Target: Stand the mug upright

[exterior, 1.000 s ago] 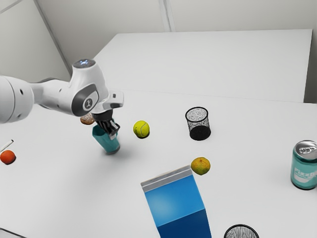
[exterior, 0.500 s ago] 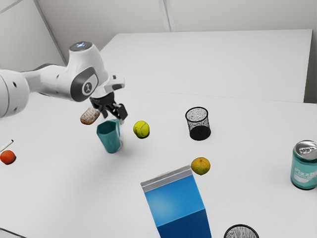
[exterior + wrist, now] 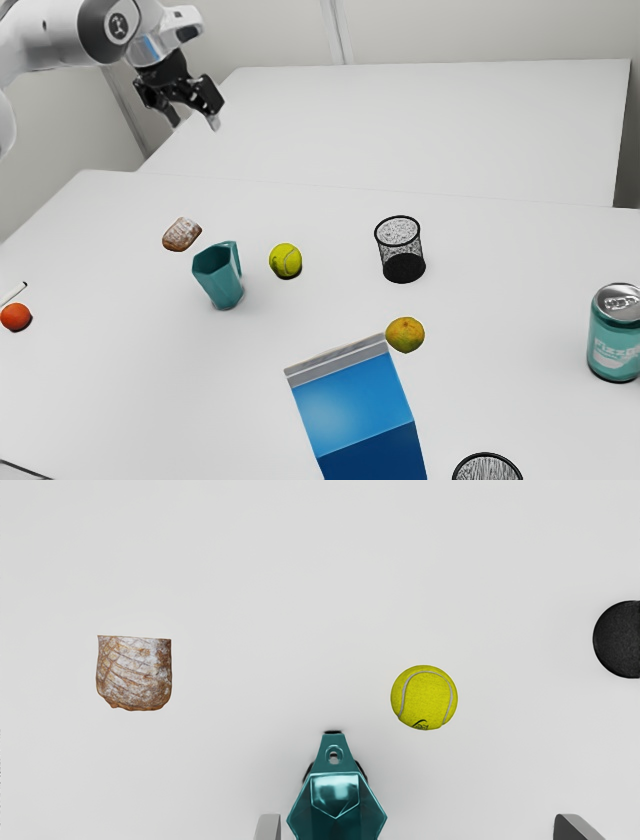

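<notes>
While the hand (image 3: 195,121) hovers at the exterior view's upper left, its fingers spread wide, the teal mug (image 3: 222,282) stands upright on the table (image 3: 130,380), mouth up, left of that view's centre. The tennis ball (image 3: 285,260) and the bread (image 3: 182,234) sit near it, on either side.

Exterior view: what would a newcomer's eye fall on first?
Probably the big blue carton at the bottom edge. Next, the teal mug, standing upright near the yellow ball, and the open end effector, raised at the exterior view's upper left.
</notes>
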Available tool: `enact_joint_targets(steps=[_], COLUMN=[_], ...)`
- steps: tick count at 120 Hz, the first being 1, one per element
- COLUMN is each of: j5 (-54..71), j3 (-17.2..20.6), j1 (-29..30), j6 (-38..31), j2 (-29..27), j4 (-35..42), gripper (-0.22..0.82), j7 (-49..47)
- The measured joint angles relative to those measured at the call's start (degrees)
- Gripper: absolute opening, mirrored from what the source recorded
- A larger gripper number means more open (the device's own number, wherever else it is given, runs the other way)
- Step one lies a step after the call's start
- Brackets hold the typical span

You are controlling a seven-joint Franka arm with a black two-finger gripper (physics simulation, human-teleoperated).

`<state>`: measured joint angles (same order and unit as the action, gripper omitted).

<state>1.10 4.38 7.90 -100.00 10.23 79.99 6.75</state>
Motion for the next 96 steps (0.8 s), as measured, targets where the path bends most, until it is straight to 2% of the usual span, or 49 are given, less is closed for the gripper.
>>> enact_joint_targets(steps=[34,96], j5=[0.5,-0.3], j3=[0.3,0.3], j1=[-0.1,-0.1], j6=[6.7,8.8], j2=[0.1,0.1], j4=[-2.7,-2.7], gripper=[0.60,0.60], j7=[-0.4,-1.0])
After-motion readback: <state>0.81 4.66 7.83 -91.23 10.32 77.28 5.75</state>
